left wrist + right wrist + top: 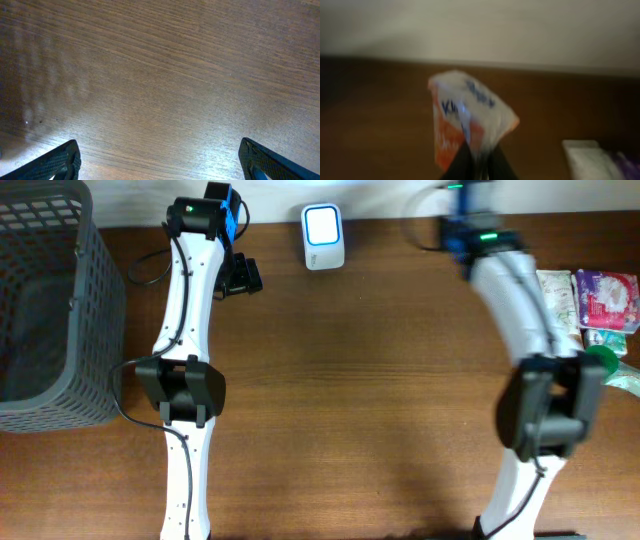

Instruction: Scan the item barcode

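Firmly pinched in the right tool [477, 162]: a white-and-orange plastic packet with blue lettering [470, 115].
Its lower edge is clamped between the pressed-together fingers, with the brown wooden desk [370, 125] seen behind it; the left tool [160, 162] is spread wide above the desk.

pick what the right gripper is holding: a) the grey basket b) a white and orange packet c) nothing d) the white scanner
B: in the right wrist view the right gripper is pinched shut on the lower end of a white and orange packet with blue lettering, lifted clear of the table.
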{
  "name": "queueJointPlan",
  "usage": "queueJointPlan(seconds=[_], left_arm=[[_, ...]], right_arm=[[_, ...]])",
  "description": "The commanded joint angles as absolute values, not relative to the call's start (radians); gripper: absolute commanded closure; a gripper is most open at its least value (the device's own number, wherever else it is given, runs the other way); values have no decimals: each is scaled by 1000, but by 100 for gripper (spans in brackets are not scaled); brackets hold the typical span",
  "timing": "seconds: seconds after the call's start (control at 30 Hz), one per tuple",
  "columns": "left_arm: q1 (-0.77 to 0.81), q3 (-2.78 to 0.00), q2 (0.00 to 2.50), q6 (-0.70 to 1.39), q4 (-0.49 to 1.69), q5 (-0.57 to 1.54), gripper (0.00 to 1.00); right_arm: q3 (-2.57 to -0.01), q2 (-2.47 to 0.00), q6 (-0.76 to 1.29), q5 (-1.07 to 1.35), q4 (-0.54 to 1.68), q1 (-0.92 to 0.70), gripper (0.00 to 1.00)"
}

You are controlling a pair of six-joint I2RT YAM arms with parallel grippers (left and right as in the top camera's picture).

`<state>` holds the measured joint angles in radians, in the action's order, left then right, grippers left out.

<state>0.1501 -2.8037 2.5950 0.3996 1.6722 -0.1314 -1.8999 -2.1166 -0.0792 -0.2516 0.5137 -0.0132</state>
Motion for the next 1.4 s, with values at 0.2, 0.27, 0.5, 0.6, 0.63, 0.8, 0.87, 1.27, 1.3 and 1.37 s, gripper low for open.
queueJointPlan(seconds=[0.2, 0.27, 0.5, 0.6, 0.63, 0.8, 0.87, 1.27, 1.3, 1.37], left_arm=[[146, -2801, 2577, 388, 1673, -136, 1], [146, -2801, 2577, 388, 1673, -136, 1], [146, -2801, 2577, 388, 1673, -136, 1], [146, -2801, 2577, 388, 1673, -136, 1], [146, -2801, 2577, 388, 1673, -136, 1], [146, -2801, 2577, 388, 1673, -136, 1], [146, -2801, 2577, 388, 1673, -137, 1], [146, -2801, 2577, 388, 1673, -137, 1], [146, -2801, 2577, 388, 1673, -137, 1], [146, -2801, 2577, 388, 1673, -136, 1]], right_arm=[[-1872, -2105, 5, -197, 862, 317, 94], [-1845, -2110, 6, -175, 856, 351, 90], [-1845, -2115, 6, -142, 906, 366, 42], [-1847, -2034, 39, -138, 913, 366, 31], [-1847, -1981, 66, -138, 913, 366, 30], [-1847, -1634, 110, 19, 1060, 366, 1], [-1846, -1513, 121, 80, 1168, 366, 1], [-1467, -945, 121, 236, 1311, 260, 1], [-1468, -935, 120, 198, 1322, 260, 1], [-1468, -934, 121, 139, 1324, 260, 1]])
